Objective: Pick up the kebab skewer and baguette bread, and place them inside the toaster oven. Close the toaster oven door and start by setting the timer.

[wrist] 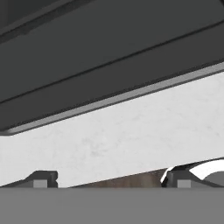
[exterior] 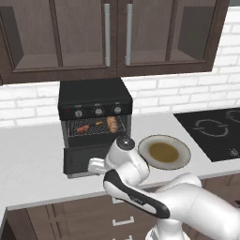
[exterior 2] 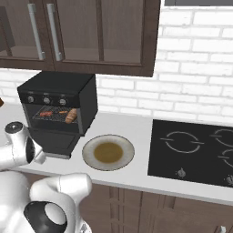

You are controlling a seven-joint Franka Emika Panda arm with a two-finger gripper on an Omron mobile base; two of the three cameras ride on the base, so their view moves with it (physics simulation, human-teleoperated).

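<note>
- Far left in the left base view, bare white counter [exterior: 33, 159] runs along under a white brick wall [exterior: 28, 105], with dark wood cabinets [exterior: 70, 33] hanging above.
- Next comes the oven [exterior: 95, 101], black and boxy, sitting on that counter with three round knobs [exterior: 98, 111] in a row across its front panel.
- On the wire rack [exterior: 93, 129] inside it I see the skewer [exterior: 86, 127] lying to the left, red and orange chunks along a thin stick.
- Just right of it on the same rack sits the bread [exterior: 112, 123], stubby and golden-brown, near the right wall of the cavity.
- The door [exterior: 84, 159] hangs down and open in front of the oven; the dark slab reaches toward the counter edge.
- My pincer [wrist: 109, 180] is low by that door: in the hand view its black underside [wrist: 109, 57] and pale lower edge slant across the top, white counter below.
- My two fingertips [wrist: 41, 179] stand wide apart at the bottom of the hand view, nothing between them: open and empty.
- My white arm [exterior: 136, 183] curls across the counter's front edge, its wrist [exterior: 96, 165] up against the door's right end.
- Right of the oven a round plate [exterior: 180, 143] with a brownish centre rests on the counter.
- Farthest right, the black cooktop [exterior: 211, 131] lies flush in the counter.
</note>
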